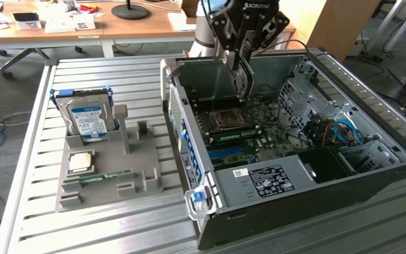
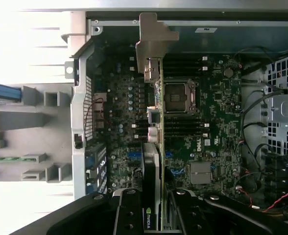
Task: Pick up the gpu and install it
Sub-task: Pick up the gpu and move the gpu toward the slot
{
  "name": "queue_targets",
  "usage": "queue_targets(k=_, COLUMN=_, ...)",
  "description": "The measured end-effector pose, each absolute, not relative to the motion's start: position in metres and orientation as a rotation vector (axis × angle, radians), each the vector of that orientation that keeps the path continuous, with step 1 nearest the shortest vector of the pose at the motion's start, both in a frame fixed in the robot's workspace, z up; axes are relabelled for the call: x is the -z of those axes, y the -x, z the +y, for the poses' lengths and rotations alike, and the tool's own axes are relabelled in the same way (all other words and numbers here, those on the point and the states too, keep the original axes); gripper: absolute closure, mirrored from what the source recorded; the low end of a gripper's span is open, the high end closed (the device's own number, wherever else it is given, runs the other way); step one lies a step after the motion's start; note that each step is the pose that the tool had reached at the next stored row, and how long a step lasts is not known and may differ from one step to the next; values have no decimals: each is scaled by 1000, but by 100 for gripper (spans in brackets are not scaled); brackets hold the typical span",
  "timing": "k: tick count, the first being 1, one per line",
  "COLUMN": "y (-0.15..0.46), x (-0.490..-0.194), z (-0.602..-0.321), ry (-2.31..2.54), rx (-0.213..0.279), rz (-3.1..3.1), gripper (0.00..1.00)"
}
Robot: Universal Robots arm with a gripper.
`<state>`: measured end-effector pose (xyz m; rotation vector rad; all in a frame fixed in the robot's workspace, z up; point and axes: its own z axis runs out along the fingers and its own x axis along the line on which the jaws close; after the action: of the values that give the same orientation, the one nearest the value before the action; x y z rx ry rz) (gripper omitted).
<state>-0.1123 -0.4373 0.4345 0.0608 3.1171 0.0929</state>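
Gpu (image 2: 153, 166), thin green board with silver bracket, is clamped edge-on between black jaws over the motherboard (image 2: 212, 142).

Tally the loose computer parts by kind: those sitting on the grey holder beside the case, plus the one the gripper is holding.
Hard drive: 1
Processor chip: 1
Memory stick: 1
gpu: 1
Total: 4
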Motion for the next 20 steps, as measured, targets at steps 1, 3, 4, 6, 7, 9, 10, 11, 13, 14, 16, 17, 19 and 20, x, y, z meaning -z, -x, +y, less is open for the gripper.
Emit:
queue_targets(k=1, y=110, x=-435, z=-437, ry=-61, rx=-93, rz=3117, gripper=73)
queue_targets(k=3, y=107, x=-435, z=-437, ry=-61, rx=-93, rz=3117, gripper=73)
queue_targets(k=4, y=105, x=-435, z=-437, ry=-61, rx=-93, rz=3117, gripper=73)
queue_targets(k=6, y=101, x=-435, z=-437, ry=-61, rx=-93, rz=3117, gripper=73)
queue_targets(k=7, y=99, x=-435, z=-437, ry=-61, rx=-93, rz=3117, gripper=73)
queue_targets(k=9, y=95, x=-434, z=-437, ry=-61, rx=-93, rz=3117, gripper=73)
queue_targets(k=10, y=94, x=-435, z=-437, ry=-61, rx=-93, rz=3117, gripper=73)
queue_targets(k=11, y=92, x=-435, z=-437, ry=-61, rx=-93, rz=3117, gripper=73)
queue_targets(k=13, y=88, x=-435, z=-437, ry=-61, rx=-93, rz=3117, gripper=73)
queue_targets(k=14, y=86, x=-435, z=-437, ry=-61, rx=-93, rz=3117, gripper=73)
queue_targets(k=16, y=83, x=-435, z=-437, ry=-61, rx=-93, rz=3117, gripper=73)
queue_targets(k=17, y=82, x=-435, z=-437, ry=-61, rx=-93, rz=3117, gripper=73)
queue_targets(k=19, y=79, x=-435, z=-437, ry=-61, rx=-93, rz=3117, gripper=73)
queue_targets(k=20, y=78, x=-435, z=-437, ry=-61, rx=-93, rz=3117, gripper=73)
